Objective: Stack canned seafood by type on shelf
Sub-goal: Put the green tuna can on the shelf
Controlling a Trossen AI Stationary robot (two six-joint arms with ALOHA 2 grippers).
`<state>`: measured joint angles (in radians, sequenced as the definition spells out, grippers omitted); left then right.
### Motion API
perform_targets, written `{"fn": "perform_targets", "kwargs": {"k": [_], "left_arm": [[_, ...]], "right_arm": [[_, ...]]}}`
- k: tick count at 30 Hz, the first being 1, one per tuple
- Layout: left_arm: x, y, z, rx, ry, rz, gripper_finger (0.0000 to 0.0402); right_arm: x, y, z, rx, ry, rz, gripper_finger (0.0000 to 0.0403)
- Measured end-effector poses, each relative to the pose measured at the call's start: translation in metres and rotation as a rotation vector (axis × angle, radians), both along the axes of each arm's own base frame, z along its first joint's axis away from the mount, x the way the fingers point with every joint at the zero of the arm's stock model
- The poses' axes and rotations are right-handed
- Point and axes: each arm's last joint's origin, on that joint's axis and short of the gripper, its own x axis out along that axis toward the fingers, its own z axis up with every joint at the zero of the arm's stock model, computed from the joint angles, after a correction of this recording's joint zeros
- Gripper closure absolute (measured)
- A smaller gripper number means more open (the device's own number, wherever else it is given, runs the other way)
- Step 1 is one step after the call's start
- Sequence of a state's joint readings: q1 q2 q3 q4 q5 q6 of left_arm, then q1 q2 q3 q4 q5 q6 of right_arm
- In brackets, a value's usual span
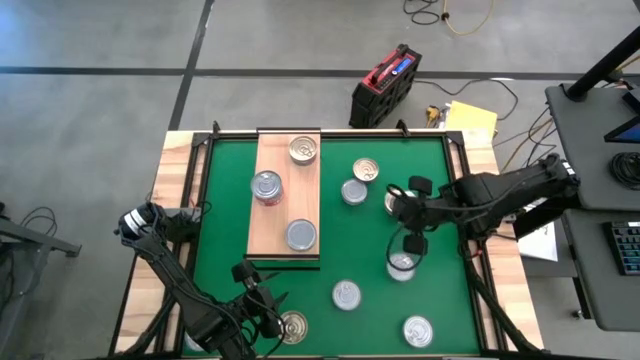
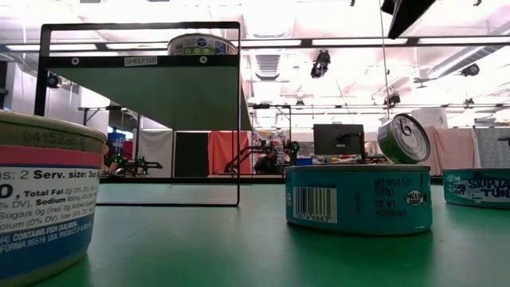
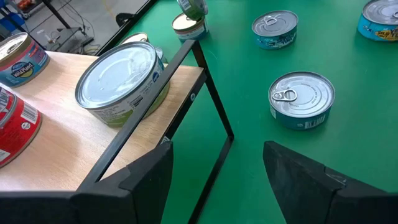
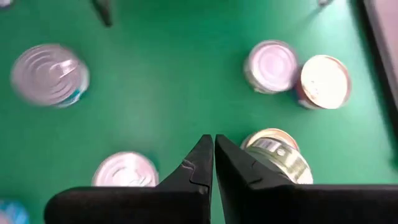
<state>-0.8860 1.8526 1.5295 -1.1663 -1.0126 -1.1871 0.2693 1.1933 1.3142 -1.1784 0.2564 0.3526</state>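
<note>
A green table mat (image 1: 370,235) covered the table. On it stood the shelf, a pale rectangular wooden board (image 1: 285,215) in a black frame, carrying three round tins (image 1: 267,187) in a triangle. More flat silver-lidded tins of seafood (image 1: 346,294) lay scattered on the mat to the board's right, one gold-lidded (image 1: 366,171). The right gripper (image 4: 213,152) hung above those loose tins, fingers pressed together, holding nothing. The left gripper (image 3: 214,171) sat at the board's near corner, fingers apart and empty.
</note>
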Motion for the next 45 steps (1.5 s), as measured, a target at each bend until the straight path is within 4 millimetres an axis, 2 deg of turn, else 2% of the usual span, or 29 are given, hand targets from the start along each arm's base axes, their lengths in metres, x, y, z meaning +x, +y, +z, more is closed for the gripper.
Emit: {"fn": "perform_targets", "kwargs": {"k": [3, 13, 21, 28, 32, 39, 45], "left_arm": [[0.000, 0.000, 0.000, 0.000, 0.000, 0.000, 0.0169], [0.000, 0.000, 0.000, -0.004, -0.003, 0.000, 0.0169], [0.000, 0.000, 0.000, -0.004, -0.003, -0.001, 0.0169], [0.000, 0.000, 0.000, -0.004, -0.002, -0.001, 0.0169], [0.000, 0.000, 0.000, -0.002, 0.000, -0.003, 0.0169], [0.000, 0.000, 0.000, -0.002, -0.001, -0.003, 0.0169], [0.000, 0.000, 0.000, -0.002, -0.001, -0.003, 0.0169]], "right_arm": [[0.003, -0.006, 0.000, 0.030, 0.037, 0.108, 0.0394], [0.007, -0.026, -0.007, -0.086, 0.138, 0.319, 0.0381], [0.007, -0.048, -0.007, -0.143, 0.179, 0.261, 0.0326], [0.002, -0.078, -0.011, 0.027, 0.200, 0.141, 0.0265], [0.000, -0.091, -0.013, 0.023, 0.211, 0.135, 0.0235], [0.001, -0.099, -0.012, -0.092, 0.212, 0.170, 0.0197], [0.004, -0.100, -0.011, -0.110, 0.190, 0.175, 0.0186]]}}
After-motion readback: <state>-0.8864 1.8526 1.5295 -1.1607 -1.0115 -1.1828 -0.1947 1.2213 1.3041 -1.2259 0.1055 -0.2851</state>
